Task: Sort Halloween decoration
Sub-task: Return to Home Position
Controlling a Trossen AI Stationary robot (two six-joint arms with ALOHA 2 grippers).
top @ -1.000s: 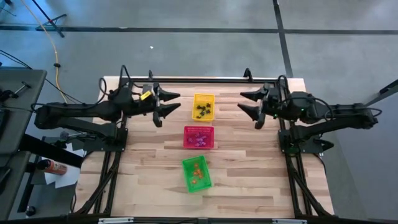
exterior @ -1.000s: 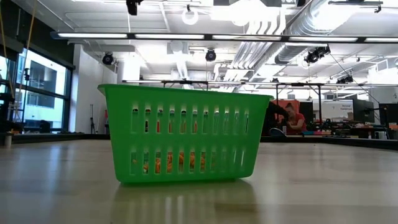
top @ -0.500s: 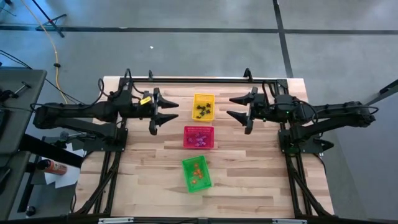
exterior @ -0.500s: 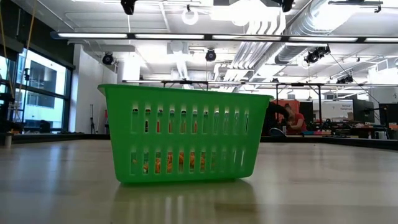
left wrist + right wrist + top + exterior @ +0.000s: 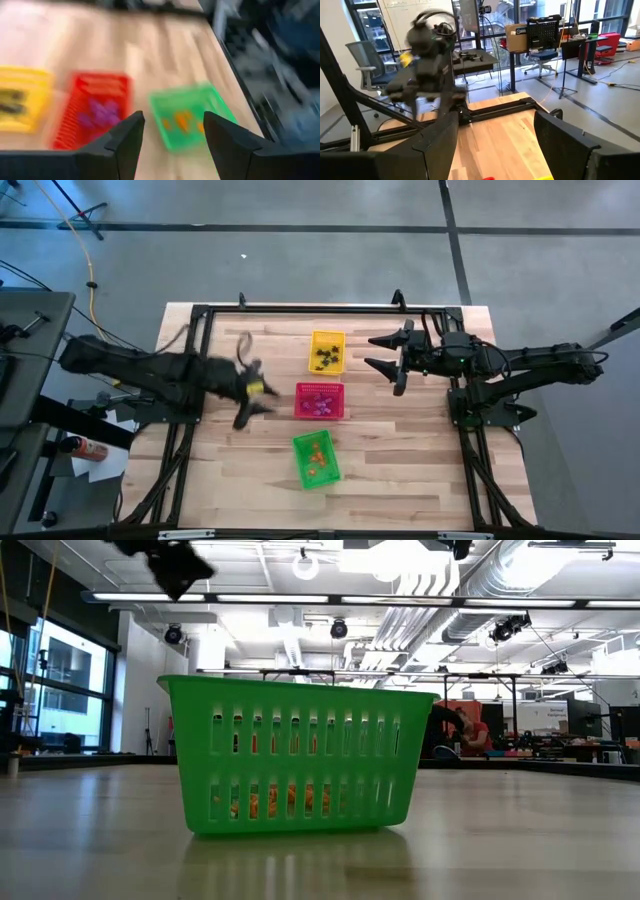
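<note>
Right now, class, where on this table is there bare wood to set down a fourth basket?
Free: the wood right of the red basket and green basket, out to the table edge, and left of the green basket. Crowded: beside the yellow basket, where the open right gripper hovers, and left of the red basket, under the left gripper.

left claw (image 5: 254, 394): blurred | orange trinkets (image 5: 317, 452): shapes too small to tell | yellow basket (image 5: 27, 74): cut by edge, blurred
</note>
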